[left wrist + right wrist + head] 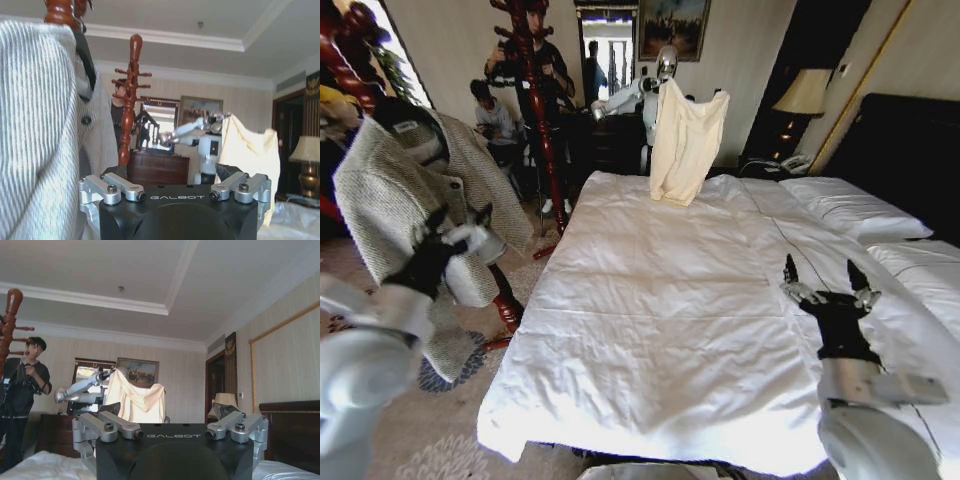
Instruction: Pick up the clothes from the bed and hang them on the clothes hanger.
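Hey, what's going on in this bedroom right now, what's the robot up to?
The robot stands at the foot of the bed. The grey-beige jacket is off the bed, hanging on a black hanger from a wooden coat stand at the robot's left. The left gripper is open, right in front of the jacket. The right gripper hovers open over the white duvet. Across the bed, another robot holds up a cream top.

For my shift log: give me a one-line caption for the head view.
Grey-beige jacket hangs beside the bed, left gripper open at it; right gripper open over the duvet.
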